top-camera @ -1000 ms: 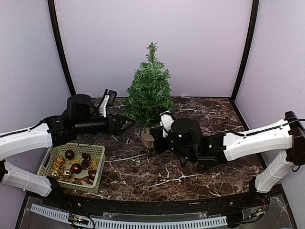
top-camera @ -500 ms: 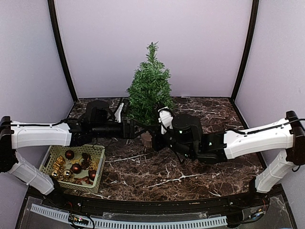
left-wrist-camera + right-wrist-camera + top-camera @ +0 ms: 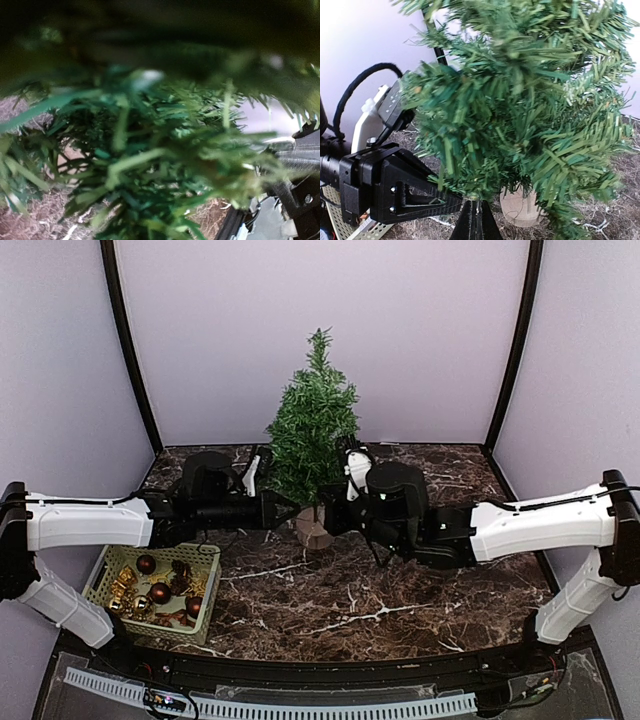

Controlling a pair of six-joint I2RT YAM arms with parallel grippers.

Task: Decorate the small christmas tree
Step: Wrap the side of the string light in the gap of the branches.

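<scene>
The small christmas tree [image 3: 313, 430] stands upright at the back middle of the table [image 3: 400, 590], between our two grippers. We judge it light and easily tipped. Its needles look soft and springy, so the firm hold is low down at the wooden base [image 3: 521, 207], not in the branches. Our right gripper [image 3: 476, 222] is pinched closed just under the lowest branches, nothing visible between its fingers. Our left gripper [image 3: 287, 512] is at the foliage, and it is nearly closed.

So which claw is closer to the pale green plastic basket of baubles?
Left. The left gripper reaches into the small dark-green christmas tree on the side facing the basket; the right gripper is on its far side.
</scene>
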